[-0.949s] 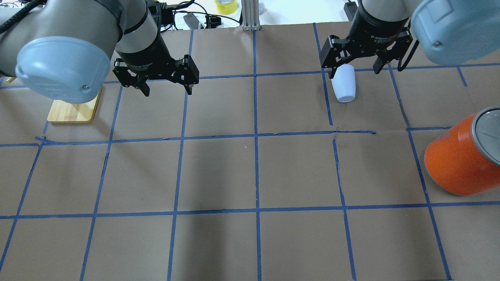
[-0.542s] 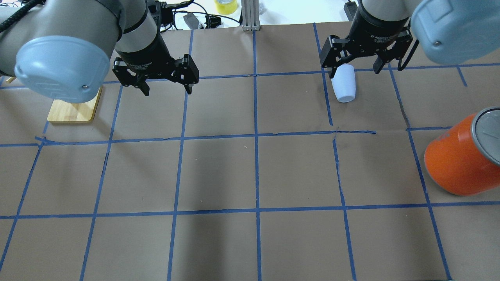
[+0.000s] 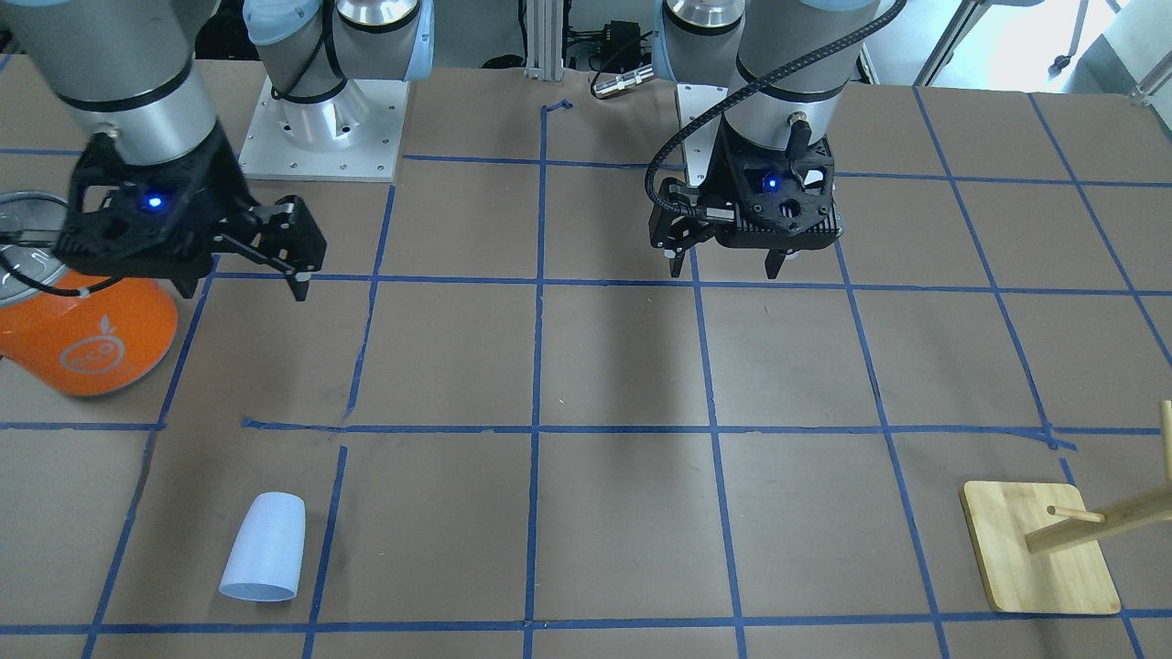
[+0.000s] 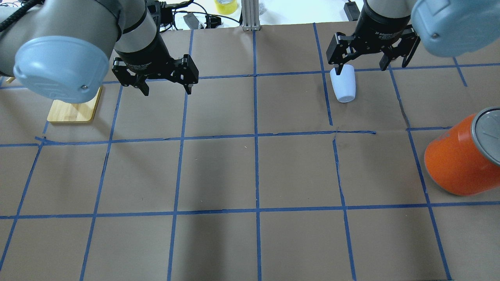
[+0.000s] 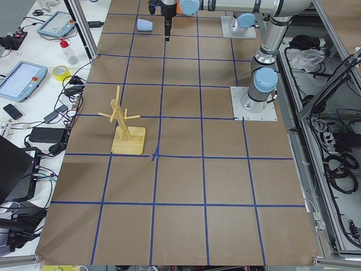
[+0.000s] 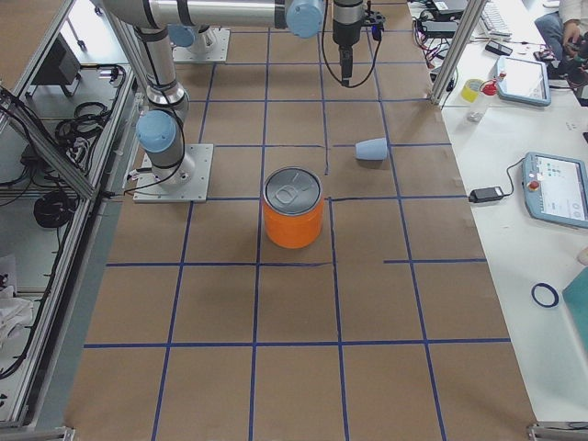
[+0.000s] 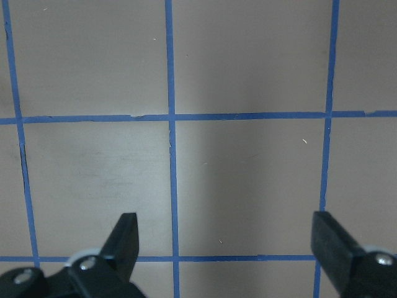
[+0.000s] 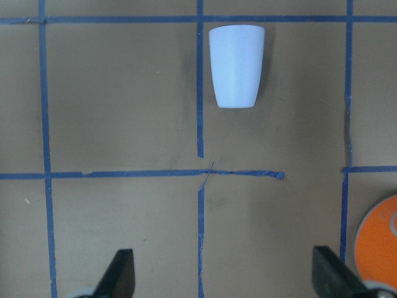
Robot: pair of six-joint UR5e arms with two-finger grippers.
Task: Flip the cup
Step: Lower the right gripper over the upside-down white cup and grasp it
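Overhead exterior view puts the cup (image 4: 343,84) at about 1 o'clock from the middle of the desk (image 4: 218,171), on the far side from the robot. It lies on its side, with the narrow closed end pointing back at the robot and the wide mouth facing away. It will need lifting and turning before it can stand.

In the right wrist view the cup sits at 12 o'clock with its long axis running 12 to 6. The fingers (image 8: 121,273) show at 7 and 5 o'clock. That line-up looks deliberate to me: a move forward and down would bring one finger to each side of the cup's body.

The right tool (image 4: 361,66) hangs above the desk, spread wide and holding nothing. From overhead one finger seems to overlap the cup's mouth. The front-facing and wrist views show the tool is high up and well short of the cup, so I'd say it is only lining up its approach.

The cup looks smooth and light, so a finger nudging it off-centre could roll it sideways.

The orange can (image 4: 457,164) stands at 4 o'clock, well apart from the cup and clear of that path.

The left tool (image 4: 167,88) is also spread and empty, over bare desk at 10 o'clock. It seems parked out of the way. The wooden stand (image 4: 74,111) is just beside it, toward 9 o'clock.
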